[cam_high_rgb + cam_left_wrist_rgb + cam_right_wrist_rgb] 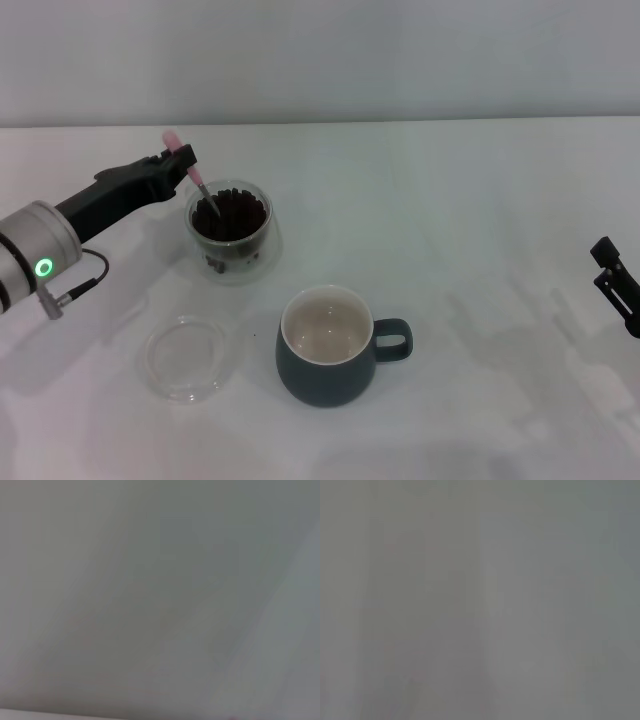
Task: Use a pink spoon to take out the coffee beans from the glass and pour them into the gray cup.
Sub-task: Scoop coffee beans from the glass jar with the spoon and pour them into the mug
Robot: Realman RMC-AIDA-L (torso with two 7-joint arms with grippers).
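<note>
One white table (480, 200) meets a plain pale wall (400, 50).

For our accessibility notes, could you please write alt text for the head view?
The left hand holds a slim pink-handled spoon dipped into dark coffee beans in a small clear glass. Nearer, an empty blue-gray mug; the right hand sits at the table's edge.

Left gripper (182, 160) clamped, raised; right gripper (612, 272) idle.
</note>
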